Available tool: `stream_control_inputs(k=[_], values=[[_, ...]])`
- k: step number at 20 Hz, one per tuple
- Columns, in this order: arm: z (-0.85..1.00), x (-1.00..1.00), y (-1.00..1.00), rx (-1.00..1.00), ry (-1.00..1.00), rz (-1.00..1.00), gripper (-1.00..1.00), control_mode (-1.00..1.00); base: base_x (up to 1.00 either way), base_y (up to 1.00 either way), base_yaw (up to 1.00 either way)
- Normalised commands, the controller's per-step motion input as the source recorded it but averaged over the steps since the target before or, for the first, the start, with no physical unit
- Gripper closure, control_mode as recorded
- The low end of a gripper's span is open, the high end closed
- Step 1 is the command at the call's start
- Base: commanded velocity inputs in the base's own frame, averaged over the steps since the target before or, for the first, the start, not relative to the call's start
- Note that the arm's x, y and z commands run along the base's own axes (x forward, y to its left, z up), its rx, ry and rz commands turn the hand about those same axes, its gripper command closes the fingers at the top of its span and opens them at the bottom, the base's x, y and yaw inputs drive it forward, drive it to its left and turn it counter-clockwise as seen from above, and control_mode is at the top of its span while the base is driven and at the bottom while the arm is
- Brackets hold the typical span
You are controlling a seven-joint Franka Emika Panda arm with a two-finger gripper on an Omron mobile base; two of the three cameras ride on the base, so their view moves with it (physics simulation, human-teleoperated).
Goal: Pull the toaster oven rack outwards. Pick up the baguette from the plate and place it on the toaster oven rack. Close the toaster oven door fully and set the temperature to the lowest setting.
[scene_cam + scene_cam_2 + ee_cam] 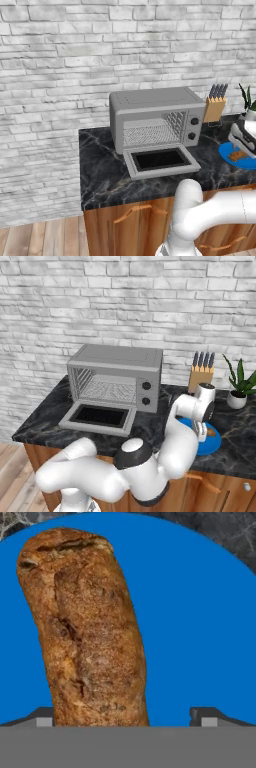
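The jaws are spread wide, one tip on each side of the baguette (85,632), nothing pinched yet. In the hand view the gripper (125,717) sits right over the loaf, which runs lengthwise from between the fingertips (42,716) up toward the top left of that view, leaning a bit left.

One baguette, lying flat on one blue plate (200,637). The plate (212,443) rests on the dark marble counter (100,165), off to the right of the toaster oven (155,117) and well apart from it.

One toaster oven, with two dark knobs (194,121) stacked on its right panel. Its door (160,161) is dropped flat open onto the counter, and the wire rack (147,134) is inside the cavity.

Behind the plate there's one wooden knife block (201,377) and one potted plant (239,387).
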Motion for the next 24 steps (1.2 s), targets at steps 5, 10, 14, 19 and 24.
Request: stream_control_inputs(k=[5,10,14,19,24], values=[[-0.11,-0.03,-0.06,-0.07,-0.02,-0.05,1.00,-1.00,0.00,0.00,0.00],[0.52,-0.38,-0.05,0.01,-0.24,-0.11,1.00,-1.00,0.00,0.00,0.00],[0.95,-0.41,0.03,0.01,-0.16,-0.13,1.00,-1.00,0.00,0.00,0.00],[0.96,-0.34,0.51,0.00,-0.11,-0.15,1.00,-1.00,0.00,0.00,0.00],[0.68,-0.24,0.94,-0.05,-0.15,-0.15,1.00,-1.00,0.00,0.00,0.00]])
